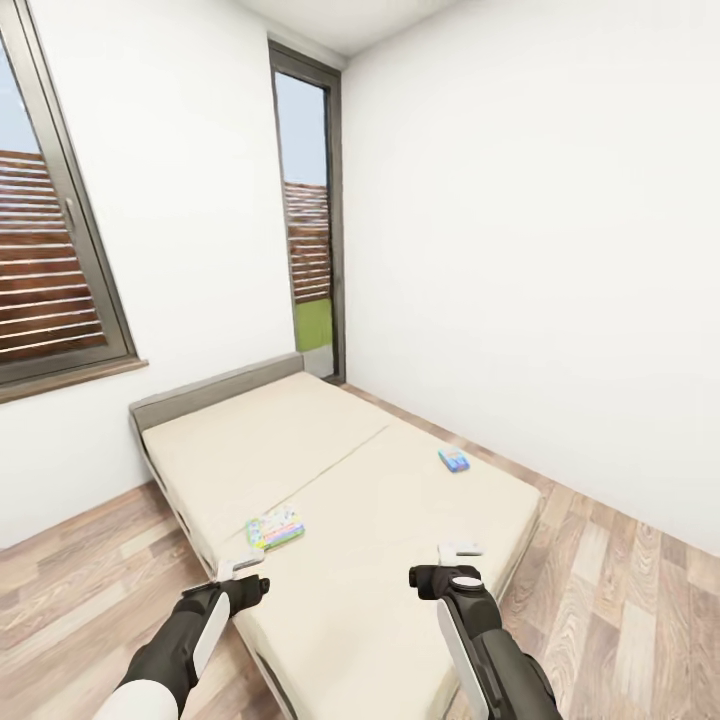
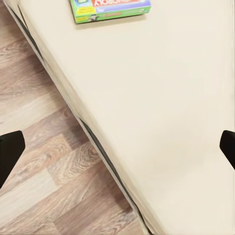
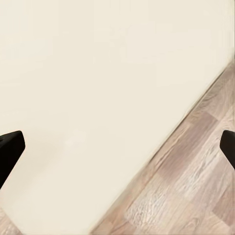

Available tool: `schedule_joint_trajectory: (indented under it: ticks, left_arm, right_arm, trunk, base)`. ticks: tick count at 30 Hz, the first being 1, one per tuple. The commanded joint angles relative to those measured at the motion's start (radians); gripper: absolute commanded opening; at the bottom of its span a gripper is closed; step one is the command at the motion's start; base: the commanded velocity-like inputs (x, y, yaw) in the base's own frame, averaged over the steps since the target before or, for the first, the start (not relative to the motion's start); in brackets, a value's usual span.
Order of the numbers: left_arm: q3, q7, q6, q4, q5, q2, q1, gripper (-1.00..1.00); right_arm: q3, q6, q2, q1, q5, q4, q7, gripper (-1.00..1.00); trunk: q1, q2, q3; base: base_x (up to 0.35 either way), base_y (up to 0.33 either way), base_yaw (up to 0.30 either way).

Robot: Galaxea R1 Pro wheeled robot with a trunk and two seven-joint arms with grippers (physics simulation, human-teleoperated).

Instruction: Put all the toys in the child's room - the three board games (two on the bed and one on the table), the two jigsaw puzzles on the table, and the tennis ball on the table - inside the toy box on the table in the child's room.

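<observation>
Wood floor (image 1: 620, 590) flanking bed (image 1: 400, 520); left gripper (image 2: 117, 147) spread over mattress edge, right gripper (image 3: 117, 147) spread; white-green game (image 1: 275, 527) ahead, long axis crosswise.

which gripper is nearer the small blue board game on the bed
Right. The right gripper sits over the bed's near end, with the blue board game straight ahead of it. The left gripper is farther off, across the bed.

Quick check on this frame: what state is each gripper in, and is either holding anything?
Left gripper: open, holding nothing, over the bed edge.
Right gripper: open, holding nothing, over the bed.
</observation>
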Motion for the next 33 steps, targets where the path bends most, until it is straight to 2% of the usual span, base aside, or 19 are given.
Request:
schedule_joint_trajectory:
  ticks: [1,10,19,33]
  left_arm:
    - [0.003,0.003,0.006,-0.002,0.006,-0.001,0.0,1.0]
    - [0.003,0.004,0.006,-0.002,0.006,-0.001,0.0,1.0]
    - [0.003,0.004,0.006,-0.002,0.006,-0.001,0.0,1.0]
    - [0.003,0.004,0.005,-0.002,0.006,-0.001,0.0,1.0]
  right_arm:
    - [0.002,0.005,0.0,-0.001,-0.004,0.0,-0.007,1.0]
    - [0.002,0.005,0.0,-0.001,-0.006,-0.001,-0.007,1.0]
    - [0.003,0.001,0.0,-0.001,-0.046,-0.002,-0.007,1.0]
    - [0.001,0.003,0.0,-0.001,-0.051,-0.001,-0.007,1.0]
  trunk:
    - [0.001,-0.001,0.0]
    - [0.001,-0.001,0.001]
    - [0.001,-0.001,-0.009]
    - [0.001,-0.001,-0.026]
  base:
    - [0.0,0.02,-0.229]
    - [0.0,0.005,-0.159]
    - [0.0,0.0,-0.014]
    - [0.0,0.068,0.0]
